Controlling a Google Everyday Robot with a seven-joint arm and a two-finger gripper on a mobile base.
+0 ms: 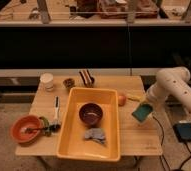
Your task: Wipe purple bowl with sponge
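Warm, yellowish light falls from above on the table (pixel 139 140), where my gripper (pixel 145 105) holds the sponge (pixel 141 112) just right of the yellow tub (pixel 76 141). The tabletop and my white arm (pixel 171 82) are the brightest parts, and the arm's upper side is softly lit. Behind my gripper the panel (pixel 89 50) under the shelf is almost black, the floor (pixel 1 150) around the table lies in dim shade, and to its left the tub's walls cast soft shadow around the purple bowl (pixel 91 114).
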